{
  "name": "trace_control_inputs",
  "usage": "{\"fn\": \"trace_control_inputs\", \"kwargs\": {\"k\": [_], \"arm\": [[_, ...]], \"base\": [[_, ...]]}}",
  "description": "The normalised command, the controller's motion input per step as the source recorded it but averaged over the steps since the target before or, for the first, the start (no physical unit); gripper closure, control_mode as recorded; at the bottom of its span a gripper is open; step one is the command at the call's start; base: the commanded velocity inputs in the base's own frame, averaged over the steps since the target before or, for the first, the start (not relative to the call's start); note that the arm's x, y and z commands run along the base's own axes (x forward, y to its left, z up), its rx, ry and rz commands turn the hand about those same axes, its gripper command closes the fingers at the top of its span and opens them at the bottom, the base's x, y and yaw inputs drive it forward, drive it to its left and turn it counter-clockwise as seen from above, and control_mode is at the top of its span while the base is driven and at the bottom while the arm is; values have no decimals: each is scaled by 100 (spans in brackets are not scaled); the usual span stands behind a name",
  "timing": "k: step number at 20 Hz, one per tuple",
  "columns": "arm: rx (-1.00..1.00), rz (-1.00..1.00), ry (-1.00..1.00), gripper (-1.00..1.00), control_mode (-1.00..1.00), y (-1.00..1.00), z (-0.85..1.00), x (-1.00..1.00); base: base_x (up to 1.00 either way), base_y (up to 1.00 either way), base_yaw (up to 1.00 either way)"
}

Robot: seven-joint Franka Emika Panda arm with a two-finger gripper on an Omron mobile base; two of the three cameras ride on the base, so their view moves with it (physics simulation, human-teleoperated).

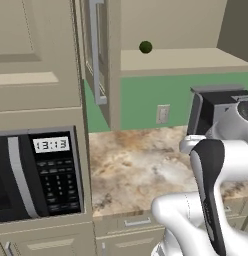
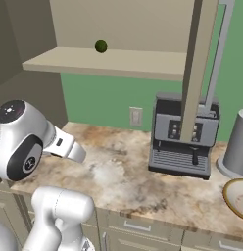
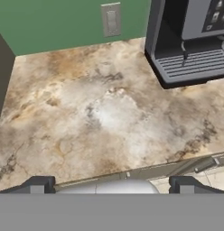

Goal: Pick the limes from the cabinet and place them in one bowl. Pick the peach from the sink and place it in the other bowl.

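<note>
Left base view: lime [image 1: 145,47] on cabinet [image 1: 176,59] shelf

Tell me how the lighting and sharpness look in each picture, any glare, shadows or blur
Left base view: even, soft light, slightly blurry, the lime a dark ball on the pale cabinet shelf. Right base view: the cabinet's left inner wall is shaded. Hand view: a pale sheen on the marbled counter; the gripper fingertips look soft-edged.

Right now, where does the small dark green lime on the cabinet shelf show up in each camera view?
Left base view: the small dark green lime sits upper centre, on the beige cabinet shelf.
Right base view: the lime sits upper left on the shelf.
Hand view: not in it.
Shared landmark: the white wall outlet below.
</note>
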Motion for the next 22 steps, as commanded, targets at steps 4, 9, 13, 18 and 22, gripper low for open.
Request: {"fn": "trace_control_inputs", "kwargs": {"k": [4,9,13,18,22], "arm": [[0,0,0,-100,100,0,0,0],[0,6,1,-100,-100,-2,9,2],[-7,11,0,-100,-100,11,38,9],[-3,5,-8,-100,-100,11,36,10],[3,8,-26,-100,-100,4,49,3]], "base": [[43,1,5],[0,0,0],[0,0,0],[0,0,0],[0,0,0]]}}
